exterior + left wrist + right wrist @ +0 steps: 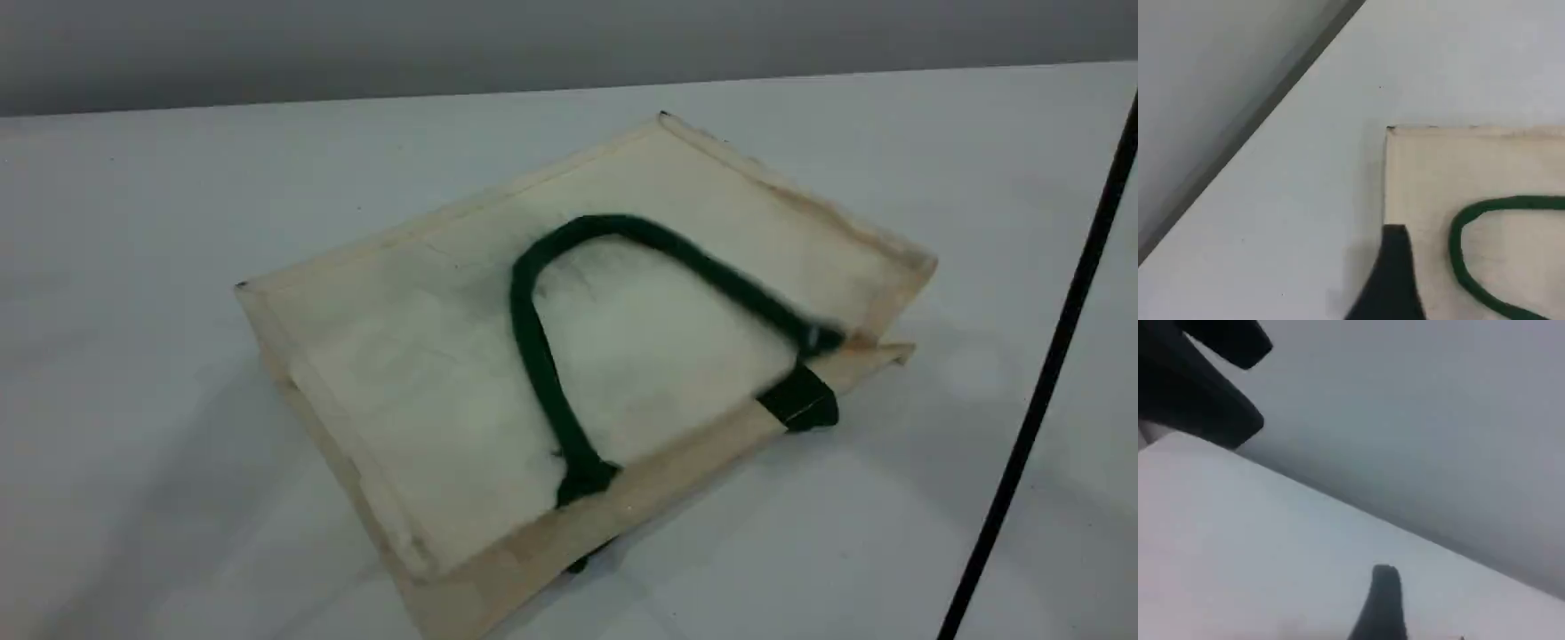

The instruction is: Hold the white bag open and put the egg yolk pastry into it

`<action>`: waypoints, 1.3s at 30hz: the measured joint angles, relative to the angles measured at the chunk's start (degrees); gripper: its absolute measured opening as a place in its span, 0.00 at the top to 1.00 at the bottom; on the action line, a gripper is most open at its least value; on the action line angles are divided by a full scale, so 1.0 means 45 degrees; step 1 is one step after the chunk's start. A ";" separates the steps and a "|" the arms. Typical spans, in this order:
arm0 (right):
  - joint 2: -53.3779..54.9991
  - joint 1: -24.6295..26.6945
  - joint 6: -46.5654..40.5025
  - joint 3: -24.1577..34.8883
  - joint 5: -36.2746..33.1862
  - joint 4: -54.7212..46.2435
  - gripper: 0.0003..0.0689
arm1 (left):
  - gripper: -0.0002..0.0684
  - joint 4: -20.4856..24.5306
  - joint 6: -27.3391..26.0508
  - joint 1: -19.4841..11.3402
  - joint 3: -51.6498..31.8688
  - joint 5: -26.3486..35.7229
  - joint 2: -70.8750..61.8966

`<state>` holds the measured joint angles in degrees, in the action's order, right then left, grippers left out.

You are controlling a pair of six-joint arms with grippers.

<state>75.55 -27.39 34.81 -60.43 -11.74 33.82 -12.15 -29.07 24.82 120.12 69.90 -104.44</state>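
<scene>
Presently the white bag (pixel 462 382) lies flat on the counter (pixel 133 267) at frame centre, mouth unopened, green handle (pixel 542 356) on top; pastry not visible; left fingers (pixel 1391 280) beside its edge, spread state unconfirmed; right fingers (pixel 1383 603) spread, empty.

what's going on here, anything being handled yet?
Nothing is held. The white bag lies flat on the table, closed, its green rope handle flopped over the upper panel. The left end effector hangs over the bag's edge near one corner; only one fingertip shows. The right end effector points at bare table and wall. The egg yolk pastry isn't visible in any view.
</scene>
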 joint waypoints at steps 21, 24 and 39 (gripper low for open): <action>-0.7156 0.0000 -0.3289 0.0000 -0.5642 -0.3392 0.15 | 0.14 0.2068 0.4334 -0.0004 -0.2156 0.0038 0.6432; -0.8443 0.0000 -0.4081 0.0000 -0.6744 -0.3797 0.15 | 0.14 0.2056 0.4400 -0.0004 -0.3550 0.0038 0.7809; -1.2581 0.0000 -0.6024 -0.0002 -1.1885 -0.5764 0.15 | 0.14 0.2898 0.4978 -0.0004 -1.1081 0.0034 1.6285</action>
<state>18.94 -27.39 7.70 -60.43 -65.22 7.89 0.89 -6.67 24.80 70.25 70.05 -31.16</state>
